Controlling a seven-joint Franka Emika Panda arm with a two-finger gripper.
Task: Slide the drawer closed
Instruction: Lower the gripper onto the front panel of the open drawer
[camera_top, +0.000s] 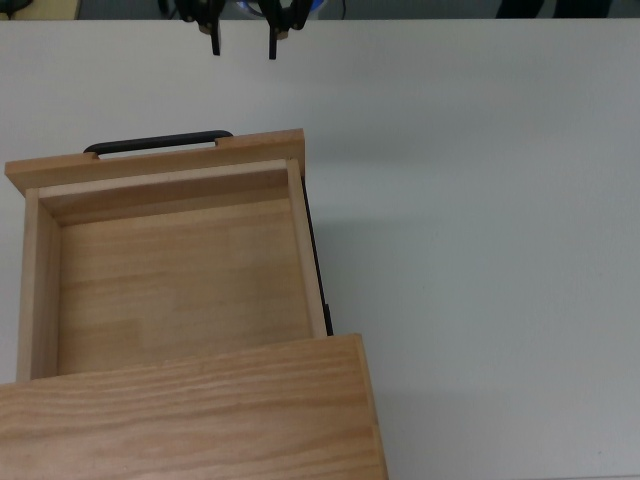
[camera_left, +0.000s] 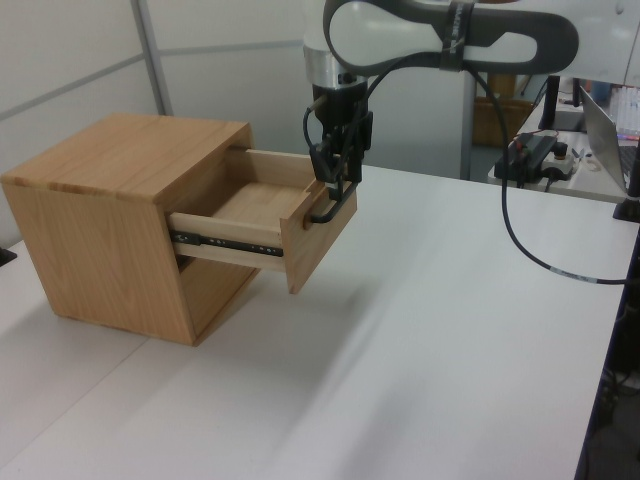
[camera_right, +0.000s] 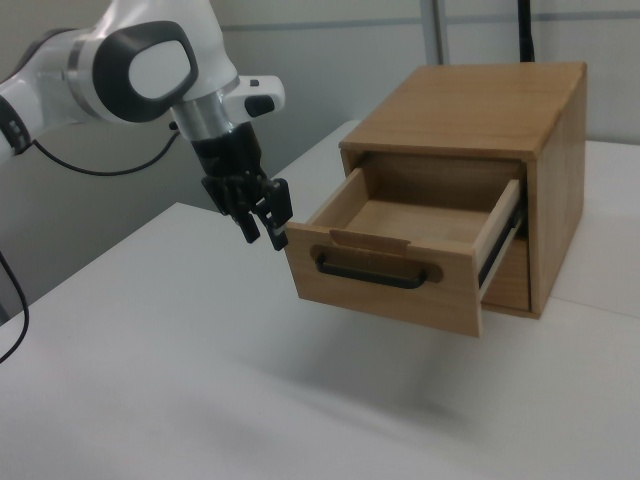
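Hanging apart from the open drawer (camera_right: 400, 262) in the right view, the fingers (camera_right: 264, 229) stand slightly spread.

Drawer (camera_right: 400, 262) out of cabinet (camera_right: 500, 120), my gripper (camera_right: 264, 225) off its front.

Right view: cabinet upper right on table (camera_right: 200, 400); drawer projects toward frame centre, handle (camera_right: 378, 273) on its front panel; my gripper hangs left of that panel, apart from it.

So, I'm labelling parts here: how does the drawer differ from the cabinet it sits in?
The drawer is an open-topped tray with thin walls; the cabinet is a closed box with a solid grained top. The drawer is smaller and juts out in front, hanging clear of the table, while the cabinet rests on it. The drawer carries a black handle; the cabinet shows none. Both are light wood.
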